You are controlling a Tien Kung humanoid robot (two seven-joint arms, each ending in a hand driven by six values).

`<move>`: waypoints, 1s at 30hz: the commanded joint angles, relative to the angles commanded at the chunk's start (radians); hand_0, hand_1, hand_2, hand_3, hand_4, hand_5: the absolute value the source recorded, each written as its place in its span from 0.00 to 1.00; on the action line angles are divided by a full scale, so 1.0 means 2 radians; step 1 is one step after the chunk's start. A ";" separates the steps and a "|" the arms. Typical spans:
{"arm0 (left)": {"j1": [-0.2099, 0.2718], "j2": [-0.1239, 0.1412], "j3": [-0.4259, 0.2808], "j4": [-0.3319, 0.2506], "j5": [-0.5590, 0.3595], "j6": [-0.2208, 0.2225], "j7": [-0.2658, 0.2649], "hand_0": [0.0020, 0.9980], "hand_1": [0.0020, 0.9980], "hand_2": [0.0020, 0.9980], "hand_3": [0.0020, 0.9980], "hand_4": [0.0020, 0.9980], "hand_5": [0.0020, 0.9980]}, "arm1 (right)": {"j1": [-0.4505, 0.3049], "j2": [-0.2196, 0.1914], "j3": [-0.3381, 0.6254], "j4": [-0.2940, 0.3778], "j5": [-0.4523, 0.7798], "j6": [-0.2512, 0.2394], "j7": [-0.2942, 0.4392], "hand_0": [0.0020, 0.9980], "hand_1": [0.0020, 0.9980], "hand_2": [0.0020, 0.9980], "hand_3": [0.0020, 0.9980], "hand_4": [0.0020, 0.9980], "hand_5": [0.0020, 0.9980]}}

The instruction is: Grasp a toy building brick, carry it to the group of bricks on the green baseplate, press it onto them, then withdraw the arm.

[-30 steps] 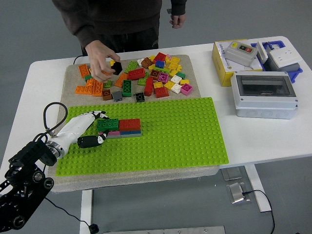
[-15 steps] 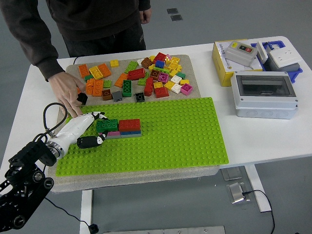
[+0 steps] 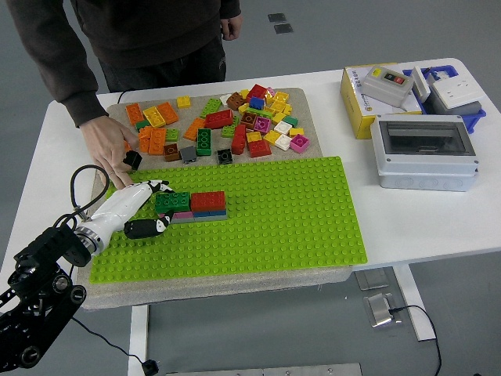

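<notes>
Left hand (image 3: 147,210) pinches a green brick (image 3: 172,201) onto the brick group (image 3: 200,205).
It seems seated; withdrawing the arm remains.

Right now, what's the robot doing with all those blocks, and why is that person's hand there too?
The robot's left hand is at the green brick on the little stack on the green baseplate, fingers around it, pressing it on or holding it. A person across the table rests a hand by a small black brick, next to the pile of loose bricks. The robot's right arm isn't showing.
</notes>
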 joint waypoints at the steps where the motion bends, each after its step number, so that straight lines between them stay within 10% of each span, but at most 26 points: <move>1: 0.000 0.000 0.001 0.000 0.001 0.000 0.000 0.96 0.95 0.93 0.57 0.42 0.30 | 0.000 0.000 0.000 0.000 0.000 0.000 0.000 0.64 0.63 0.63 0.62 0.39 0.76; 30: -0.009 0.003 0.017 0.017 0.000 -0.003 0.002 0.96 0.95 0.93 0.57 0.43 0.30 | -0.001 0.000 -0.006 0.000 0.005 0.000 0.002 0.64 0.63 0.63 0.62 0.39 0.77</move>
